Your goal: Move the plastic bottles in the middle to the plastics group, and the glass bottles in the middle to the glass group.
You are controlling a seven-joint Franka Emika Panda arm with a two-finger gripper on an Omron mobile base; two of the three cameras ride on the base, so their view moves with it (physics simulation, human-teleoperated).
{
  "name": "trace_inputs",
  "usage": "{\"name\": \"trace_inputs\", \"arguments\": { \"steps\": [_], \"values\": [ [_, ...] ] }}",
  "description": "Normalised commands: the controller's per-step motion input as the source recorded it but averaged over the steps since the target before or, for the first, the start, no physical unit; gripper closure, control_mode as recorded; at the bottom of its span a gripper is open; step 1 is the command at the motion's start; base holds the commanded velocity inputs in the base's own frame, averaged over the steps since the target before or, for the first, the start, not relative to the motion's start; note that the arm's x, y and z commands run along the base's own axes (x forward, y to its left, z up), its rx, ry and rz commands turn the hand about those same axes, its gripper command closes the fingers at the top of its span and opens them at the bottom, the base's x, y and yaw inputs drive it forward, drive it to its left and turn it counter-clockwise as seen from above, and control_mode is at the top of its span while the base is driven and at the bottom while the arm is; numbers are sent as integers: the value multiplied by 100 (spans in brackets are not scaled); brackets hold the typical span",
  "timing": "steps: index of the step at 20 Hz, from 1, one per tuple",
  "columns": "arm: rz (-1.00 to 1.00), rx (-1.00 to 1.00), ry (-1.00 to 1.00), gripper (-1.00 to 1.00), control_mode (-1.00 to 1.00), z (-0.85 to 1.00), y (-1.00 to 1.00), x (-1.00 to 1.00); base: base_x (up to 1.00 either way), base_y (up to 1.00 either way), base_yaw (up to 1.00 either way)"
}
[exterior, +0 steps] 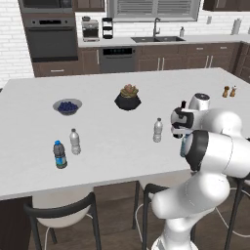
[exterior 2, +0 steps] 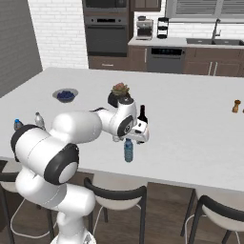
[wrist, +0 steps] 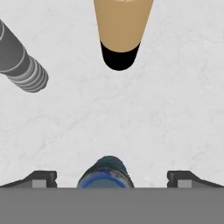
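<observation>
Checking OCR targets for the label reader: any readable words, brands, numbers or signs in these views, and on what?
None readable.
Blue-capped bottle: dark blue label band, too small and blurred to show any text.
Dark bottle: tan label, no print visible in the hand view.
Blue-tinted bottle: no text visible.
Clear bottles: no text visible.
Oven and coffee machine: any markings too small to read.

A white worktop (exterior: 112, 146) carries a grey bowl of blue fruit (exterior: 67, 106) toward its left and a dark pot with a succulent (exterior: 128, 97) near the middle. Dark-framed stools (exterior: 61, 215) stand under its near edge. Behind are a wall oven (exterior: 51, 36), a dishwasher (exterior: 117, 59), a coffee machine (exterior: 90, 29) and a sink with faucet (exterior: 157, 35).
</observation>
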Motion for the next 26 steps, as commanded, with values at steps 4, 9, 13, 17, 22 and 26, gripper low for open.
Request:
{"name": "trace_inputs", "arguments": {
  "steps": [4,9,13,17,22,26],
  "values": [
    [0,0,0,-100,-100,-6,0,0,0,0,0],
    [0,0,0,-100,-100,3,0,0,0,0,0],
    [0,0,0,-100,-100,16,0,-6,0,0,0],
    [0,0,0,-100,-100,5,0,-9,0,0,0],
    [0,0,2,-100,-100,-12,3,-4,0,0,0],
    [0,0,0,-100,-100,-11,5,0,0,0,0]
  ]
}}
